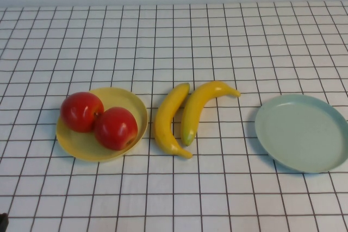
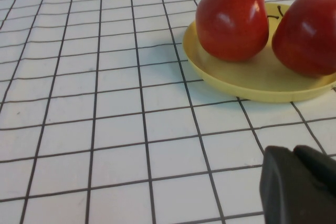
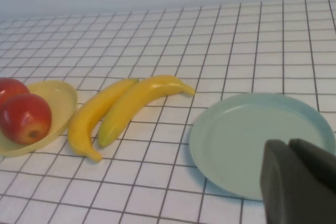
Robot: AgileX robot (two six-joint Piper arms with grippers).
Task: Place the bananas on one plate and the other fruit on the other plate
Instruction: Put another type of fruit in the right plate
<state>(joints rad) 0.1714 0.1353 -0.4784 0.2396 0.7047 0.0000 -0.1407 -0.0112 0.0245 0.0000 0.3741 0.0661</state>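
Two red apples [image 1: 81, 111] [image 1: 116, 128] sit side by side on the pale yellow plate [image 1: 87, 146] at the left. Two yellow bananas [image 1: 166, 120] [image 1: 198, 107] lie next to each other on the cloth in the middle, between the plates. The pale blue-green plate [image 1: 302, 131] at the right is empty. My left gripper [image 2: 293, 151] is shut and empty, low over the cloth a short way from the yellow plate [image 2: 252, 80]. My right gripper [image 3: 287, 144] is shut and empty, high above the table. Neither gripper shows clearly in the high view.
A white cloth with a black grid [image 1: 174, 36] covers the whole table. A pale wall runs along the far edge.
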